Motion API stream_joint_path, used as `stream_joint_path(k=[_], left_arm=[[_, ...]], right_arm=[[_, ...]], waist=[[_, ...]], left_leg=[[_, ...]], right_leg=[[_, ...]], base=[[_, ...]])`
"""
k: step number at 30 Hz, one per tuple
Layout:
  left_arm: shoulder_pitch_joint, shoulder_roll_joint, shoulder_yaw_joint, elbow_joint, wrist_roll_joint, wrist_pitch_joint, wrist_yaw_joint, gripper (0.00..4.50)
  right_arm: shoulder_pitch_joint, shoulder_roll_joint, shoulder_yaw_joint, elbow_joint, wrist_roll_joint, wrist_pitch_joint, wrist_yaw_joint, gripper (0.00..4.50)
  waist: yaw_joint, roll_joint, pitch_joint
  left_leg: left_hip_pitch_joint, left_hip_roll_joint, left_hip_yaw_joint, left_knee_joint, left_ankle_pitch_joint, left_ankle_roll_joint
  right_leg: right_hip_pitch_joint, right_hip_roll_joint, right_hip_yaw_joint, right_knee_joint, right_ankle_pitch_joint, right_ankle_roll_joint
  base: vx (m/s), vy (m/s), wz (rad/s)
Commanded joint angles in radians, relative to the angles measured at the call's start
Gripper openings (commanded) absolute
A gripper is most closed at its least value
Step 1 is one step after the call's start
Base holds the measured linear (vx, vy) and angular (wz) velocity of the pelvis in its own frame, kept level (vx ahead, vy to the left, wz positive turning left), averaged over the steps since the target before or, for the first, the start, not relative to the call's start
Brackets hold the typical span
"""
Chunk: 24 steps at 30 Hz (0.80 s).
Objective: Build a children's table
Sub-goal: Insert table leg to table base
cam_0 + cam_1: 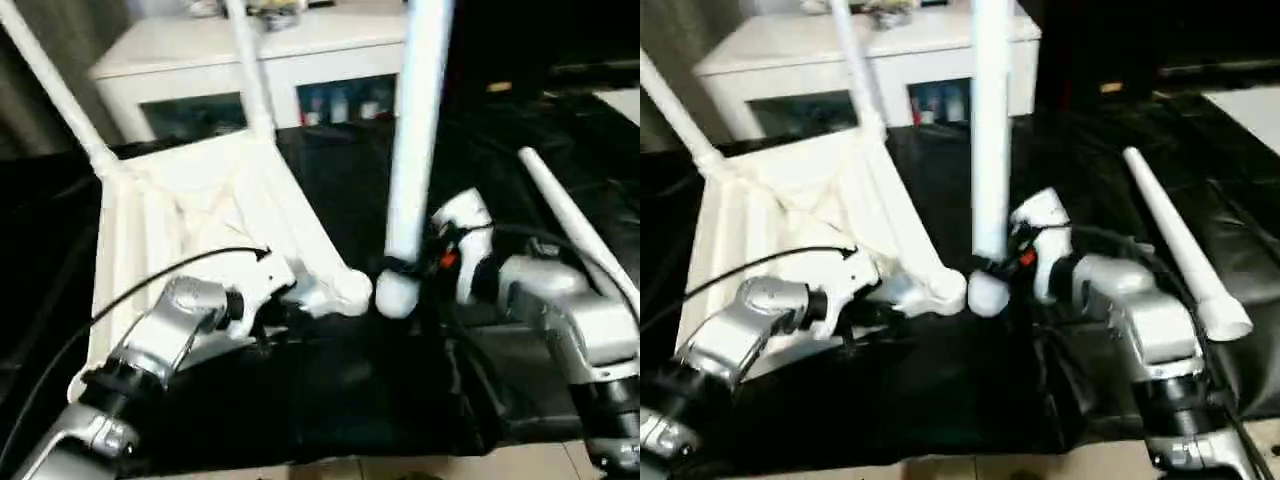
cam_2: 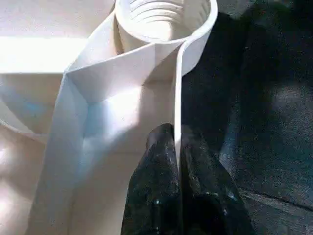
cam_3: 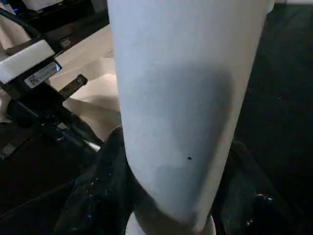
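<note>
While left jaws [image 2: 177, 161] pinch tabletop [image 1: 190, 210], right jaws [image 3: 166, 196] clamp leg [image 1: 415, 150]

Both head views look forward and down from above the forearms, sharing the upturned tabletop [image 1: 190, 220], the upright leg [image 1: 990, 130] and the cabinet [image 1: 300, 60] behind. The left wrist view sits very close along the tabletop's rim toward a corner socket [image 2: 164, 19]. The right wrist view presses against the upright leg.
</note>
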Motion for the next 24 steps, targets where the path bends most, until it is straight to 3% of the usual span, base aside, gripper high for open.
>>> stream_joint_path(k=[1,8,10,12,18,24], left_arm=[[0.0,0.011,0.005,0.01,0.009,-0.003,0.008,0.0],[-0.005,0.003,0.016,-0.017,0.002,0.008,0.002,0.0],[-0.004,-0.006,0.024,-0.018,-0.005,-0.003,0.006,0.0],[-0.002,-0.01,0.026,-0.019,-0.009,-0.015,0.005,0.0],[0.02,-0.019,0.037,-0.039,-0.022,-0.047,0.007,0.0],[0.027,-0.034,0.045,-0.031,-0.017,-0.093,0.021,0.0]], right_arm=[[0.002,0.024,0.001,-0.004,0.003,0.002,-0.014,1.86],[-0.073,0.157,-0.038,0.13,0.012,-0.07,-0.106,1.86],[-0.09,0.182,-0.034,0.155,0.009,-0.09,-0.109,1.86],[-0.097,0.192,-0.039,0.155,0.015,-0.089,-0.106,1.86],[-0.126,0.221,-0.09,0.156,0.079,-0.056,-0.08,1.86],[-0.129,0.225,-0.087,0.161,0.096,-0.045,-0.052,1.86]], waist=[[0.004,-0.012,-0.067],[-0.01,-0.007,-0.068],[-0.009,-0.008,-0.07],[-0.006,-0.017,-0.072],[-0.002,-0.018,-0.075],[0.012,-0.025,-0.074]], left_leg=[[0.018,0.047,-0.023,-0.082,-0.31,0.025],[0.014,0.044,-0.029,-0.085,-0.337,0.002],[0.014,0.044,-0.026,-0.083,-0.318,0.007],[0.014,0.045,-0.024,-0.082,-0.297,0.017],[0.013,0.047,-0.022,-0.078,-0.236,0.051],[0.016,0.048,-0.019,-0.079,-0.217,0.048]], right_leg=[[0.046,-0.048,0.033,-0.071,-0.325,-0.222],[0.045,-0.049,0.031,-0.072,-0.339,-0.21],[0.045,-0.05,0.032,-0.068,-0.295,-0.224],[0.046,-0.05,0.033,-0.068,-0.273,-0.229],[0.049,-0.051,0.033,-0.06,-0.228,-0.242],[0.045,-0.049,0.035,-0.061,-0.242,-0.234]], base=[[0.0,0.0,0.0],[0.0,0.0,0.0],[0.0,0.0,0.0],[0.0,0.0,0.0],[0.0,0.0,0.0],[0.0,0.0,0.0]])
